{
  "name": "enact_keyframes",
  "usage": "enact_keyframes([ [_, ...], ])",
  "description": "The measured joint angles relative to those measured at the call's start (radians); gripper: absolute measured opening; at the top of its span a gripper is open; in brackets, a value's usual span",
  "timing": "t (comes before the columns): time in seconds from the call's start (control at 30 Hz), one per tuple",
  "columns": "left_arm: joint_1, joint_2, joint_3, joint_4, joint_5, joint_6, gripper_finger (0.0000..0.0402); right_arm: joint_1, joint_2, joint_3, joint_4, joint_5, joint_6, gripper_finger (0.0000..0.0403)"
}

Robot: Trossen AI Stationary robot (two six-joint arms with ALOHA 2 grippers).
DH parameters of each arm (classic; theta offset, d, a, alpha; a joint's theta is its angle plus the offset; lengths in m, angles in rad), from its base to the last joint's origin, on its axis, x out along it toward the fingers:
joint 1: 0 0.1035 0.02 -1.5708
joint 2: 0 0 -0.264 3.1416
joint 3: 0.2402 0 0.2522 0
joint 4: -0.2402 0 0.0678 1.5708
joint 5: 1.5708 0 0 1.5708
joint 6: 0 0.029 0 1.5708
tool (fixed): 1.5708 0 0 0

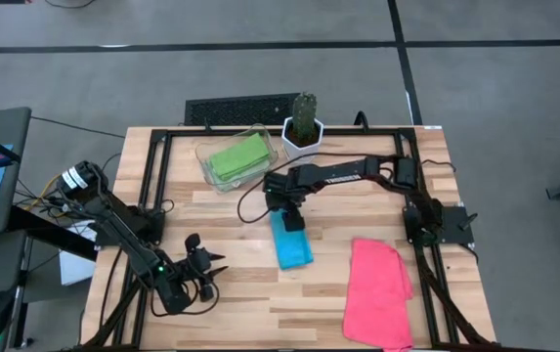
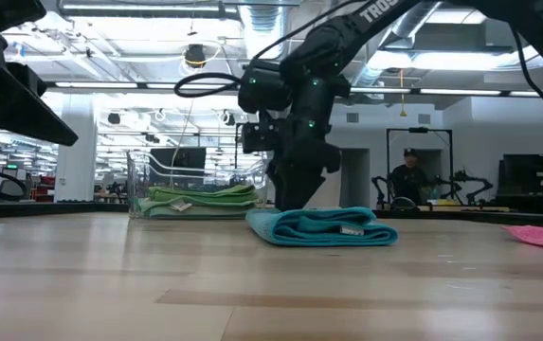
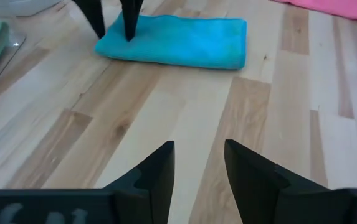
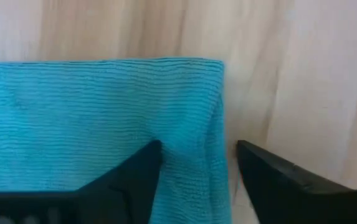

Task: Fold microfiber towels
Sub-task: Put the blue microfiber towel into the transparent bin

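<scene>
Blue towel folded at table centre, right claw straddling its far end.

At about 8 o'clock on the table [image 1: 358, 293] the left gripper [image 1: 204, 271] waits low over bare wood, its fingers parted with nothing between them. Toward 11 o'clock a clear plastic tray [image 1: 260, 137] holds folded green towels [image 1: 237, 156]; a potted cactus [image 1: 304, 119] stands at 12. At the centre lies the folded cyan towel [image 1: 293, 247]; the right gripper [image 4: 197, 162] stands over its 12 o'clock end, fingers spread wide either side of the fold's edge, not clamped. At 4 o'clock the pink towel [image 1: 379, 293] lies loosely spread, unfolded.
</scene>
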Motion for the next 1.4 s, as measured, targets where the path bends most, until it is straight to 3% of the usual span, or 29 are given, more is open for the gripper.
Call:
enact_keyframes([
  [0.23,-0.026,0.0,0.0,-0.014,0.0,-0.027,0.0133,0.04,-0.003,0.0,-0.023,0.003,-0.016,0.0053],
  [0.3,-0.035,0.0,0.0,-0.016,0.0,-0.029,0.0133,0.052,-0.004,0.003,-0.028,0.012,-0.013,0.0021],
  [0.6,-0.089,-0.005,0.0,-0.058,-0.005,-0.114,0.0133,0.071,-0.044,0.15,-0.11,-0.009,0.057,0.002],
  [0.73,-0.127,-0.005,0.0,-0.08,-0.018,-0.165,0.0128,0.05,-0.077,0.233,-0.094,0.033,0.038,0.002],
  [1.17,-0.255,-0.005,0.0,-0.262,-0.078,-0.426,0.0105,-0.051,-0.053,0.465,0.076,0.029,0.076,0.002],
  [1.4,-0.28,-0.005,0.0,-0.292,-0.082,-0.46,0.01,-0.126,-0.052,0.545,0.146,-0.017,0.169,0.002],
])
